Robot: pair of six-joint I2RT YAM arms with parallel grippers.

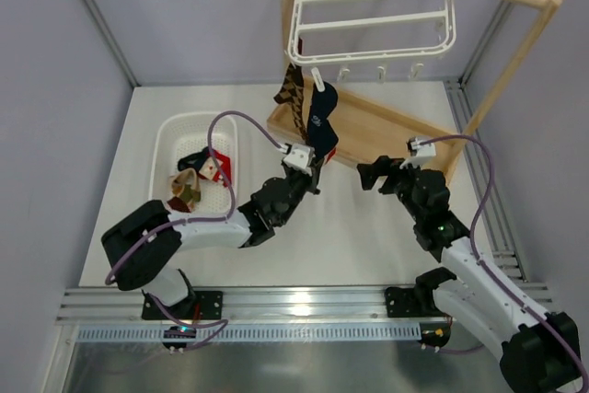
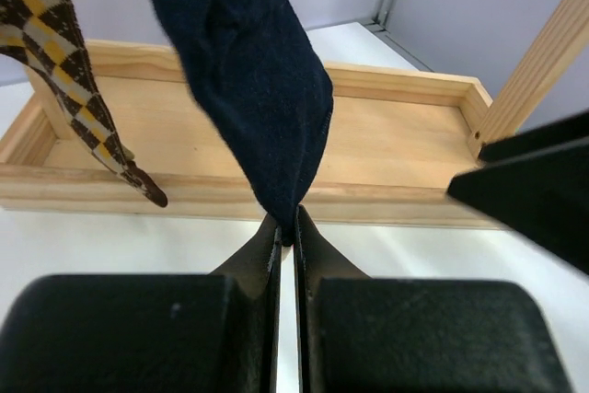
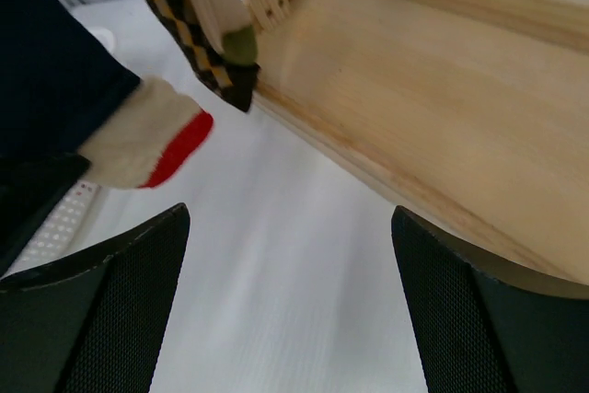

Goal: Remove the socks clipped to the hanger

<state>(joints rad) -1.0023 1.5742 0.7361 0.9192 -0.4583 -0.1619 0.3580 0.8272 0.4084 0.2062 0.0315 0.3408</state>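
The white hanger (image 1: 373,21) hangs from the wooden rail at the top. Two socks are clipped to its near left rim: a brown-black argyle sock (image 1: 293,94) and a dark navy sock (image 1: 320,117). My left gripper (image 1: 311,168) is shut on the navy sock's lower tip. In the left wrist view the sock (image 2: 248,71) runs down into the closed jaws of the gripper (image 2: 287,232), with the argyle sock (image 2: 74,89) at the left. My right gripper (image 1: 373,175) is open and empty just right of the socks, and it hovers over the table in the right wrist view (image 3: 290,264).
The wooden stand's base tray (image 1: 386,131) lies behind both grippers and shows in the wrist views (image 2: 386,126) (image 3: 442,108). A white slotted basket (image 1: 158,158) at the left holds several socks. The navy sock's cream and red end (image 3: 147,144) shows at the left of the right wrist view.
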